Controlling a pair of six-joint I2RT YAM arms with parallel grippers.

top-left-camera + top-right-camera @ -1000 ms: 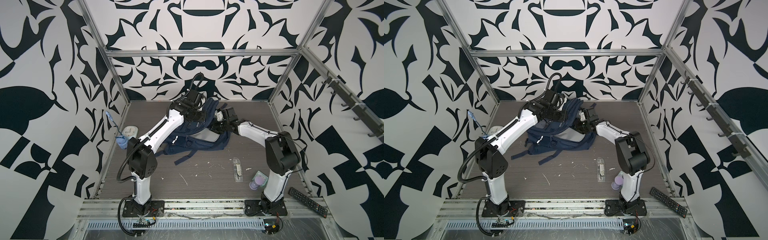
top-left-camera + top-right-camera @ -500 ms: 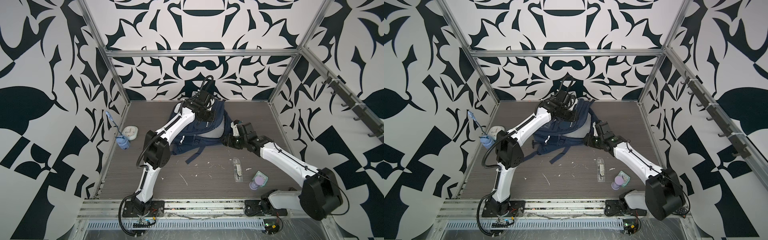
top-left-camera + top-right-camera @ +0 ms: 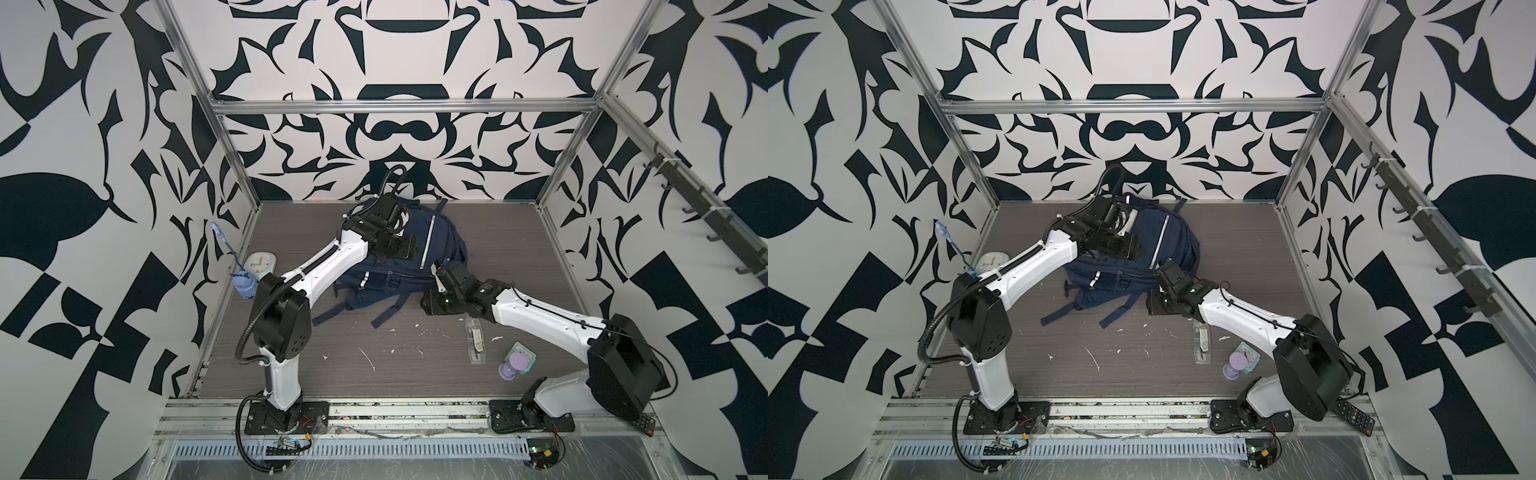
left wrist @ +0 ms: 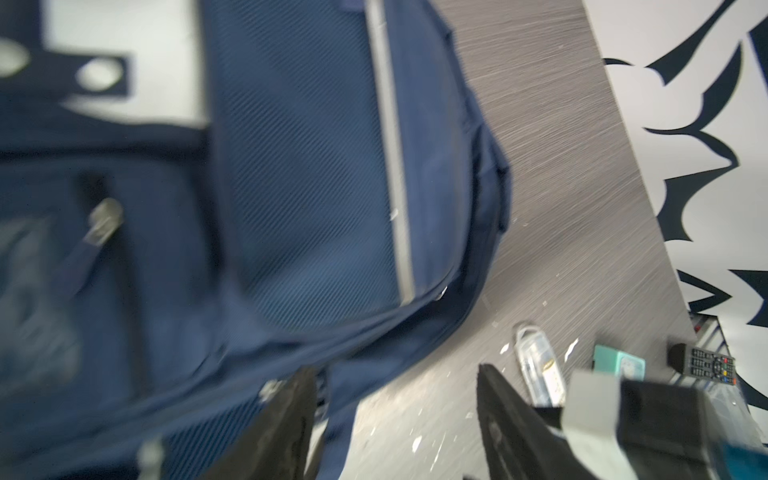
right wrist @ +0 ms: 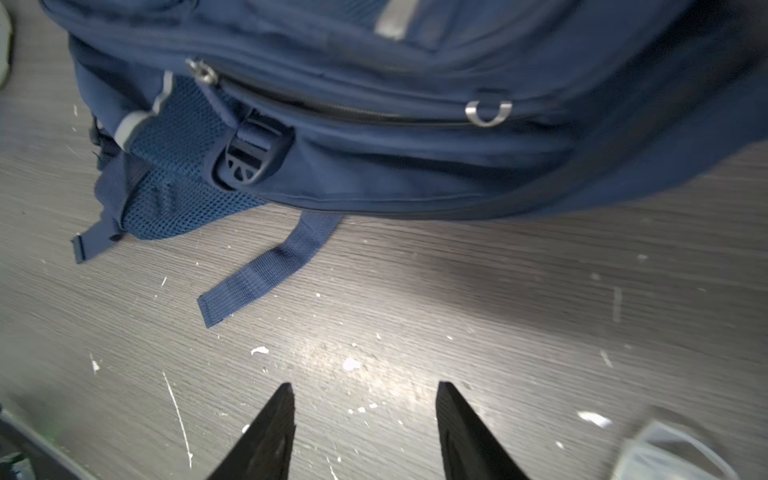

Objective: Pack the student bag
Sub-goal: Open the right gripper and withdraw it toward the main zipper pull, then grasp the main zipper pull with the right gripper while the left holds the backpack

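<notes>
Backpack (image 3: 442, 249) lies flat at far middle of table (image 3: 519, 249). Your left arm (image 3: 328, 266) stretches out over it; left gripper (image 4: 395, 399) hangs above backpack's front panel, jaws spread, gripping nothing. Your right arm (image 3: 540, 320) reaches low along table; right gripper (image 5: 361, 399) sits just short of backpack's near side, jaws apart, empty, tips over bare table. Count: one backpack, two arms, two grippers, two strap ends (image 5: 266, 274) loose on table.

Left gripper (image 4: 395, 415) gaping; right gripper (image 5: 361, 419) parted too — both arms outstretched
</notes>
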